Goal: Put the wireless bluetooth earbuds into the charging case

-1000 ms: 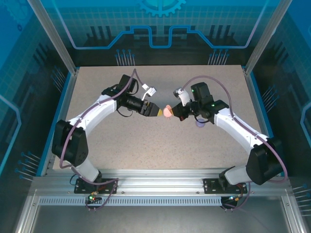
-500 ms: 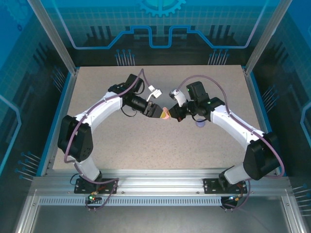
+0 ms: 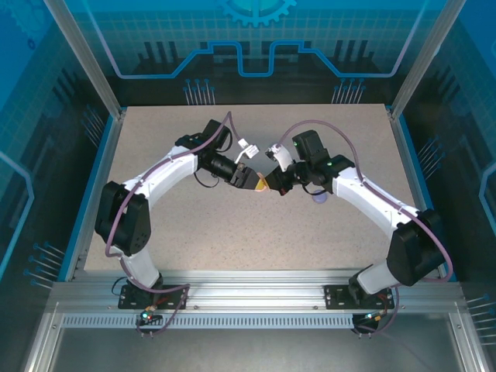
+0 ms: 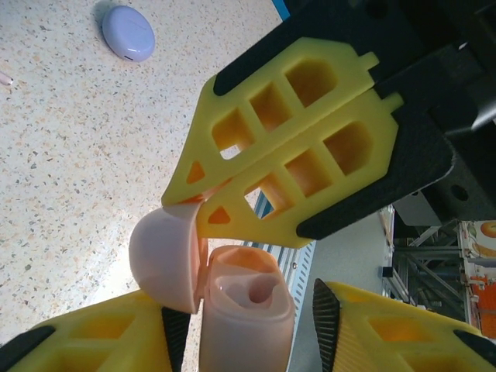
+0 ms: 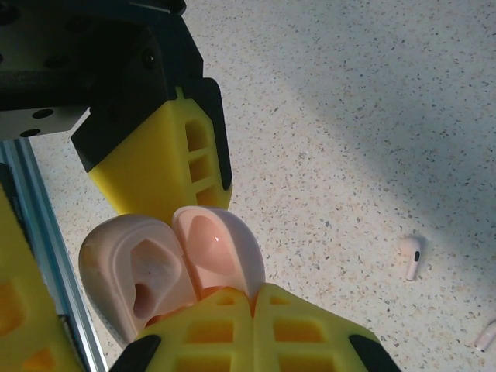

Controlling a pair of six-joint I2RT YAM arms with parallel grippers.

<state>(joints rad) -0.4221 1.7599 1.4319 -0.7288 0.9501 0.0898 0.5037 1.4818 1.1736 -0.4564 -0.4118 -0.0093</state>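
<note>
one open pale pink round plastic case [image 5: 143, 275] sits pinched in the right yellow pincer [image 5: 252, 301]. the left yellow pincer [image 4: 242, 314] is half wide around it.

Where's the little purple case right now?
The purple case lies on the table, right of centre in the top view, peeking out beside the right arm; the left wrist view shows it top left.

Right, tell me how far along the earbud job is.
Done: the pink case is open, its visible socket empty. In hand: the right gripper pinches it above the table while the left gripper straddles its body. Left: one earbud and part of another lie loose, and the purple case sits closed.
</note>
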